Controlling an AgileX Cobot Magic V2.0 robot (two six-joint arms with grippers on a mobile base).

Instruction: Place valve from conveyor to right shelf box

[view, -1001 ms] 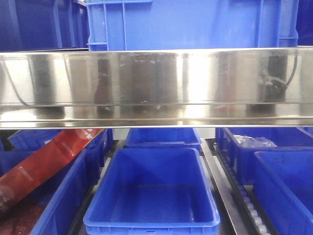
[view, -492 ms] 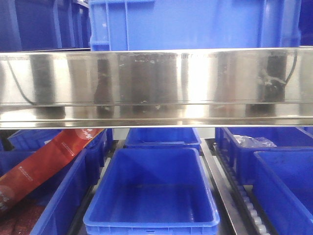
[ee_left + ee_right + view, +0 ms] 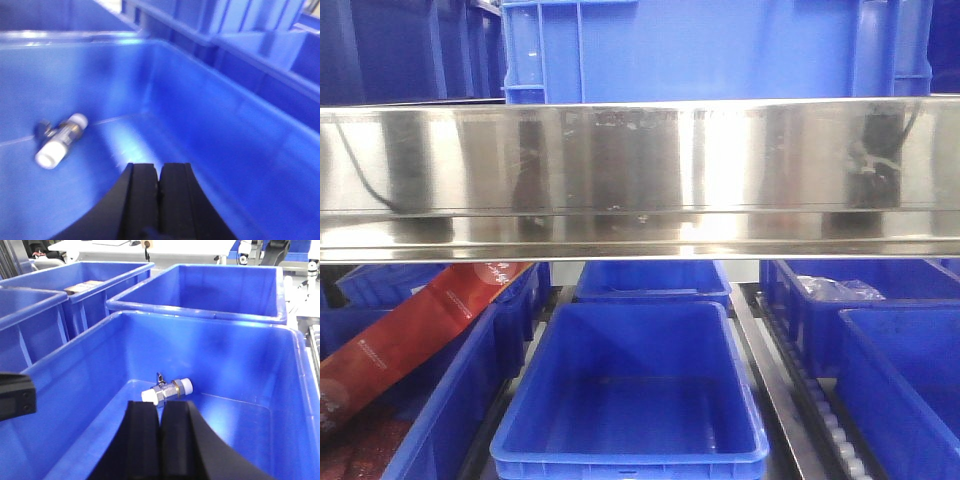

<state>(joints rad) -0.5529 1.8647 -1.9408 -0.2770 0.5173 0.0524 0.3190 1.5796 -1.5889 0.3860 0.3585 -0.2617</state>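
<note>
Both wrist views are showing the valve lying on its side on the floor of a blue box, free of any grip; it has yet to be picked up. Whether this is the right shelf box cannot be told from these views. The left gripper, at the lower centre of its view, is showing its fingers pressed together with nothing between them, the valve sitting apart at the mid left. The right gripper is likewise closed and empty, the valve lying just beyond its tips. In the front view, the central bin is standing empty beneath a steel shelf rail; a red carton is leaning in the lower-left bin. The conveyor is partly appearing at the right edge of the right wrist view.
</note>
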